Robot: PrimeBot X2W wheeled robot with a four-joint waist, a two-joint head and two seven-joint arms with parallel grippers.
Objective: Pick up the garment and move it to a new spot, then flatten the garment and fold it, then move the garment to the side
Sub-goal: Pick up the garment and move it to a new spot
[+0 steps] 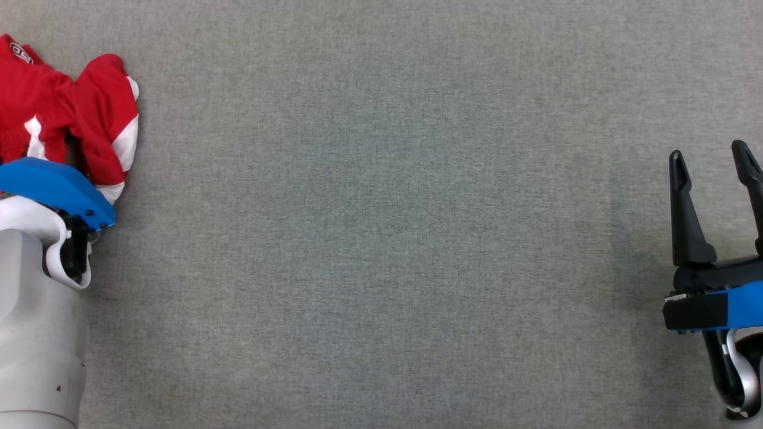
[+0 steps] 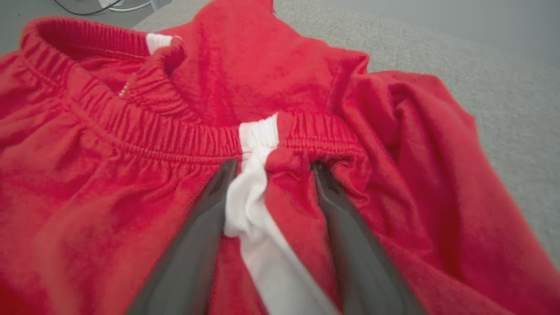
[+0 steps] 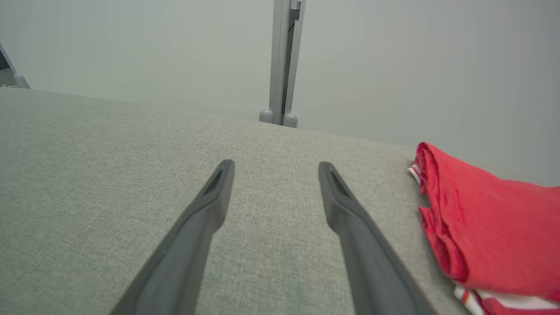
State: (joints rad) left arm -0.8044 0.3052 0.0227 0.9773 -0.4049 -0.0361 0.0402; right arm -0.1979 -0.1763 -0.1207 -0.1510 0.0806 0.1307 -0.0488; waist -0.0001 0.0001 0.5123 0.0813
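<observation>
Straddles the garment's [image 2: 280, 87] white stripe [image 2: 258, 131] with left pincer [image 2: 273, 165] spread to pinch, parks right pincer [image 3: 275, 165] spread above the desk [image 3: 87, 175].

At the far left of the grey table [image 1: 381, 238], we find one mark on the bunched red garment [image 1: 65, 113]: a small white-outlined emblem [image 1: 21, 52] printed near the cloth's upper edge in the head view. We cannot make out its characters, which are too small and too tilted to read. Up close in the left wrist view, we read no lettering, number or brand on the gathered waistband [image 2: 175, 135] or on the white stripe [image 2: 258, 218] that crosses it.
</observation>
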